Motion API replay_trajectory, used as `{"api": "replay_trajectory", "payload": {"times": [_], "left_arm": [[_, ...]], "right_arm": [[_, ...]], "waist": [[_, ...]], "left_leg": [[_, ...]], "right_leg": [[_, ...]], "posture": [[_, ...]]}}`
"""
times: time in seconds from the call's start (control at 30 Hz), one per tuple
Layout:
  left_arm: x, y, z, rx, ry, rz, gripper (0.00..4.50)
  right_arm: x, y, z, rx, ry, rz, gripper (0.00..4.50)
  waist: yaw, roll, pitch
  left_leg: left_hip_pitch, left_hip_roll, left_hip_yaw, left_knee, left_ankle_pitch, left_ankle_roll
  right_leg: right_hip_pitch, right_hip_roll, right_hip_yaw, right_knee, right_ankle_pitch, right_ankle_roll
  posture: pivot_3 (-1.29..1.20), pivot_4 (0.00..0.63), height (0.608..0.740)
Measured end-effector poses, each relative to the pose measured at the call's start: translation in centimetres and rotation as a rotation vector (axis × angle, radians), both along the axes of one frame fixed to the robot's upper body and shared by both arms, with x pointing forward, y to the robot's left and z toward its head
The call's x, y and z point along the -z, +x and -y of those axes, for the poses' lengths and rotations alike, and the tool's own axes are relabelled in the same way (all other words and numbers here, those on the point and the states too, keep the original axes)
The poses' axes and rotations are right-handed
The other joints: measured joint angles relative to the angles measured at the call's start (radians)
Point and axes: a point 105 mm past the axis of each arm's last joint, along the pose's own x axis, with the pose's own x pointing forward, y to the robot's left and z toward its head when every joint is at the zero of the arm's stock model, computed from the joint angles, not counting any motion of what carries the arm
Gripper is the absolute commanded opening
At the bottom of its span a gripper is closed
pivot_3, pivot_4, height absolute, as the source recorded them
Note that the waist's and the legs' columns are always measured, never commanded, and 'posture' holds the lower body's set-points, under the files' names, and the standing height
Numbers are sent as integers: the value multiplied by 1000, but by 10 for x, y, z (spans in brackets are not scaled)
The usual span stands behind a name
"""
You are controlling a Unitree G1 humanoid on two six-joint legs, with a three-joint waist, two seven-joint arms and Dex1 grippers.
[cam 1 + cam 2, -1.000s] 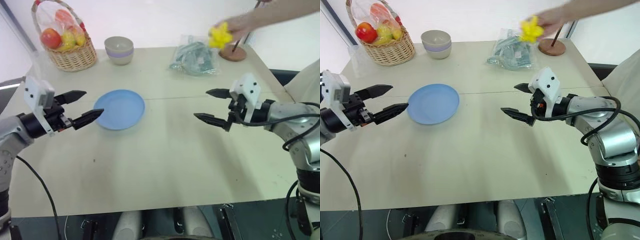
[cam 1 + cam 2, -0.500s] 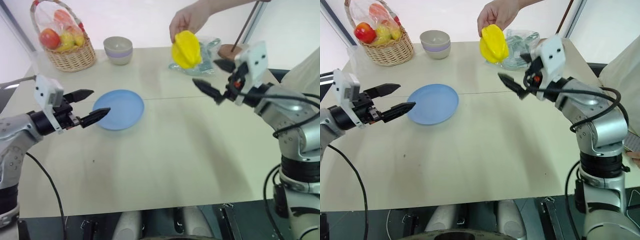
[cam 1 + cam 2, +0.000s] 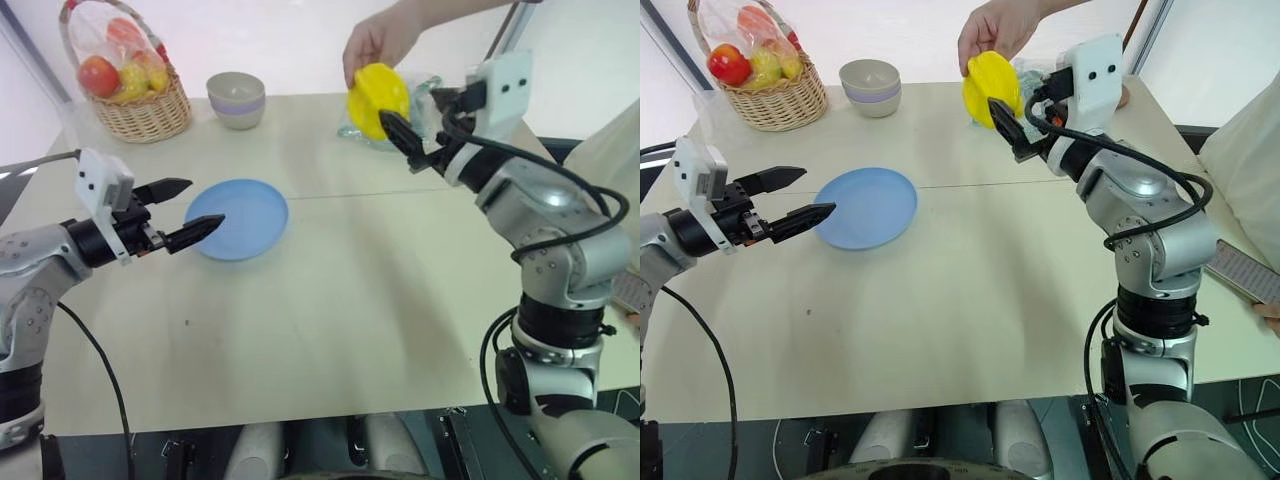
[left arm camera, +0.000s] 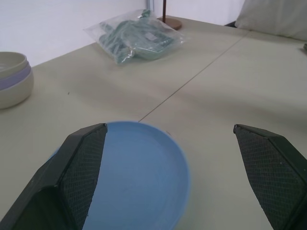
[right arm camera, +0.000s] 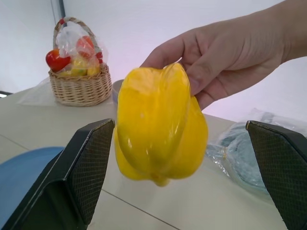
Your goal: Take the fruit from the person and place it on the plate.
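Right pincer [image 5: 177, 182] spread wide around hand-held fruit [image 5: 160, 127]; left pincer [image 4: 177, 177] apart, empty.

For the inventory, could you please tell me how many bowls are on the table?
3: a stack of bowls at the far side, between the basket and the bag. None looks hidden.

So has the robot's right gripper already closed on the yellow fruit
No, the right gripper is open, its fingers apart on either side of the fruit, which the person's hand holds.
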Motion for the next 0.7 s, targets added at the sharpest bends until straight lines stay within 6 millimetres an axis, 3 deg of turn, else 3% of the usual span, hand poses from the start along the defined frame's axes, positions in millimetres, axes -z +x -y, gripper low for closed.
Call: {"api": "replay_trajectory", "payload": {"times": [0.37, 0.63, 0.7], "left_arm": [[0, 0, 0, -2, 0, 1, 4418], [1, 0, -1, -7, 0, -2, 4418], [1, 0, -1, -9, 0, -1, 4500]], "right_arm": [[5, 3, -23, -35, 50, -22, 4500], [6, 8, -22, -12, 56, -16, 4500], [6, 9, -22, -10, 57, -13, 3940]], "waist": [[-1, 0, 0], [-2, 0, 0], [-2, 0, 0]], "left_leg": [[0, 0, 0, 0, 0, 0], [0, 0, 0, 0, 0, 0], [0, 0, 0, -1, 0, 0]], "right_leg": [[0, 0, 0, 0, 0, 0], [0, 0, 0, 0, 0, 0], [0, 0, 0, 0, 0, 0]], "posture": [[0, 150, 740], [0, 150, 740], [0, 150, 740]]}}
